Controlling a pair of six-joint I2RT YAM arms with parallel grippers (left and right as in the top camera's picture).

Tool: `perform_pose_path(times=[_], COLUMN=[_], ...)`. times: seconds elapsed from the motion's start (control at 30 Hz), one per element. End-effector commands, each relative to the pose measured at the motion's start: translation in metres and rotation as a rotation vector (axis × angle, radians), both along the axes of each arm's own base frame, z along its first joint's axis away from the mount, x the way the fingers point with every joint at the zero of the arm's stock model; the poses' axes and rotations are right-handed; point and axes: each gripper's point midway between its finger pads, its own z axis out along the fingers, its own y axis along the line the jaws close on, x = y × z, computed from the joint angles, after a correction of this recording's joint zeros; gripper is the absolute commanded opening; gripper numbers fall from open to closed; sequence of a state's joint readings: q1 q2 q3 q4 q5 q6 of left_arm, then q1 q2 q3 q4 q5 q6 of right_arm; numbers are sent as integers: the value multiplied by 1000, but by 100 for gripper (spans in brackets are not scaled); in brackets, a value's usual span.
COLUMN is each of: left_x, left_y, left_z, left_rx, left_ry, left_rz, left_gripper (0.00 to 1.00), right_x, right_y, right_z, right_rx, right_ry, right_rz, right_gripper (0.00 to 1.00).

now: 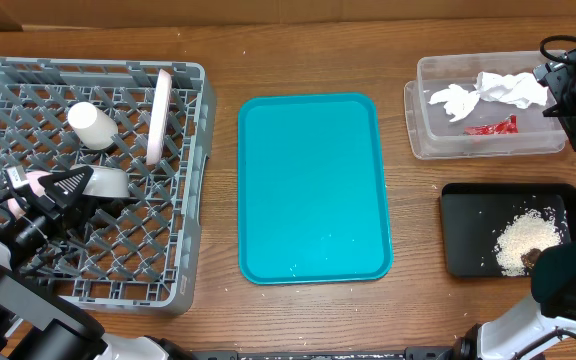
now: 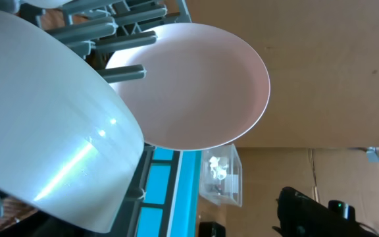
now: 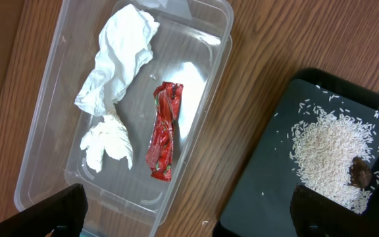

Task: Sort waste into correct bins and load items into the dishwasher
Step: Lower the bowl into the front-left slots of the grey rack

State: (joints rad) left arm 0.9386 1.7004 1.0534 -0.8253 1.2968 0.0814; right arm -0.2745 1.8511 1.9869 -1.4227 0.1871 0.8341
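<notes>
Deep in the dishwasher (image 1: pixel 196 200) with the left fingers (image 1: pixel 80 185), touching the grey-white bowl (image 1: pixel 113 183) just beyond them, toward the upright plate (image 1: pixel 158 115); not clamped. Right fingers (image 3: pixel 186 210) wide, empty, over the clear tub (image 3: pixel 196 72), well apart.

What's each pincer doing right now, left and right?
Left pincer: open, not clamped; fingers against the grey-white bowl in the rack.
Right pincer: open, holding nothing, over the clear tub.
</notes>
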Motion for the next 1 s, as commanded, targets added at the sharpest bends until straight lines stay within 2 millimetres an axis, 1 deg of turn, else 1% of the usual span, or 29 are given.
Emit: perform_pose_path(times=[0.0, 0.07, 0.1, 0.13, 0.2, 0.3, 0.37, 0.43, 0.47, 0.57, 0.6, 0.63, 0.67, 0.77, 0.87, 0.97], left_x=[4, 6, 7, 5, -5, -24, -34, -38, -38, -38, -36, -33, -28, -15, 2, 25], left_y=[9, 13, 18, 22, 34, 50, 56, 55, 54, 54, 56, 58, 61, 62, 55, 41], left_z=[8, 18, 24, 24, 19, 17, 17, 20, 20, 20, 21, 22, 23, 23, 24, 28], left_rx=[-31, -19, 20, 53, 158, 274, 271, 266, 262, 231, 222, 221, 243, 300, 335, 397], left_ry=[29, 29, 61, 107, 264, 458, 570, 593, 596, 613, 610, 602, 584, 552, 519, 458], left_rz=[26, 30, 39, 49, 79, 118, 166, 168, 167, 192, 205, 215, 222, 210, 188, 138], left_gripper=[88, 87, 85, 83, 80, 81, 81, 80, 76, 36, 20, 9, 4, 4, 4, 4], right_x=[-1, -1, -1, -1, -1, -1, -1, -1, -1, -1, -1, -1, -1, -1, -1, -1], right_y=[-2, -2, -2, -2, -2, -2, -2, -2, -2, -2, -2, -2, -2, -2, -2, -2], right_z=[12, 12, 12, 12, 12, 12, 12, 12, 12, 12, 12, 12, 12, 12, 12, 12], right_rx=[-15, -15, -15, -15, -15, -15, -15, -15, -15, -15, -15, -15, -15, -15, -15, -15], right_ry=[-33, -33, -33, -33, -33, -33, -33, -33, -33, -33, -33, -33, -33, -33, -33, -33], right_rz=[-5, -5, -5, -5, -4, -5, -5, -4, -4, -5, -5, -5, -5, -5, -5, -4], right_gripper=[100, 100, 100, 100, 100, 100, 100, 100, 100, 100, 100, 100, 100, 100, 100, 100])
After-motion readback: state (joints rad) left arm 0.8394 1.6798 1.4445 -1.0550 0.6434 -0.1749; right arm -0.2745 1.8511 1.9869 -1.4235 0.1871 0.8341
